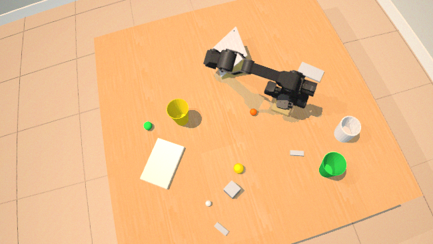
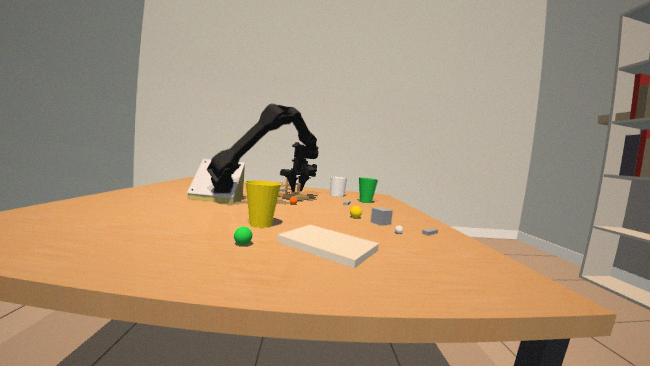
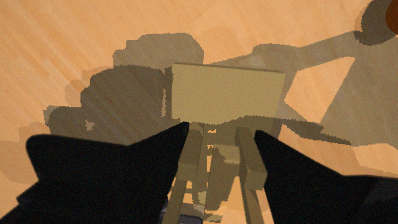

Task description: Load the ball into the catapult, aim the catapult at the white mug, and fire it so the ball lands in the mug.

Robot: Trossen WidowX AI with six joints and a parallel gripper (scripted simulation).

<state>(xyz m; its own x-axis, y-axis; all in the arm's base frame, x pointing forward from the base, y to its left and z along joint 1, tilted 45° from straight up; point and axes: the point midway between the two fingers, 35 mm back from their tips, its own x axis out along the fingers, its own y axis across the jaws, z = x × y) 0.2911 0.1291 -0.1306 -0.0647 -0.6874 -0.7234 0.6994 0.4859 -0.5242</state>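
The tan wooden catapult (image 1: 280, 111) (image 2: 288, 192) (image 3: 225, 92) stands on the table under my gripper (image 1: 284, 105) (image 2: 298, 188) (image 3: 221, 131). In the wrist view the two black fingers press on either side of its upright frame, with its flat base ahead of them. The gripper is shut on the catapult. The orange ball (image 1: 253, 112) (image 2: 293, 200) (image 3: 393, 14) lies on the table just left of the catapult, apart from it. The white mug (image 1: 347, 129) (image 2: 338, 186) stands upright to the right of the catapult.
A yellow cup (image 1: 178, 111), green cup (image 1: 333, 164), green ball (image 1: 147, 125), yellow ball (image 1: 238, 168) and small white ball (image 1: 208, 203) are spread over the table. A cream slab (image 1: 162, 163), grey cube (image 1: 232, 189), small grey blocks (image 1: 296, 153) and a white slab (image 1: 310, 71) lie about.
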